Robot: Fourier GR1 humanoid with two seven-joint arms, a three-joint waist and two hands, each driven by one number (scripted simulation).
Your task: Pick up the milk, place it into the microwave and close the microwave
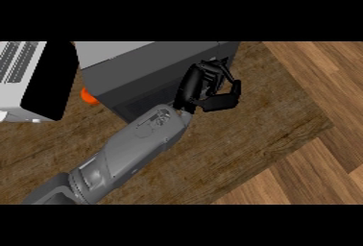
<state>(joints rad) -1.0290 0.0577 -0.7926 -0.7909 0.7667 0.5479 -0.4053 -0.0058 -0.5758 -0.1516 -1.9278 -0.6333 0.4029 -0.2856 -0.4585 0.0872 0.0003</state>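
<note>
One hand (209,89) — I cannot tell which arm it belongs to — sits against the front corner of the dark grey microwave (152,72), fingers curled with nothing visible between them, probably placed there to work the door; whether that door is shut I cannot tell. The milk shows nowhere — perhaps inside already. An orange object (88,96) peeks out beside the microwave's left side

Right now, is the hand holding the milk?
No, the left hand's fingers curl beside the microwave round nothing, bare counter showing through the gap.
</note>
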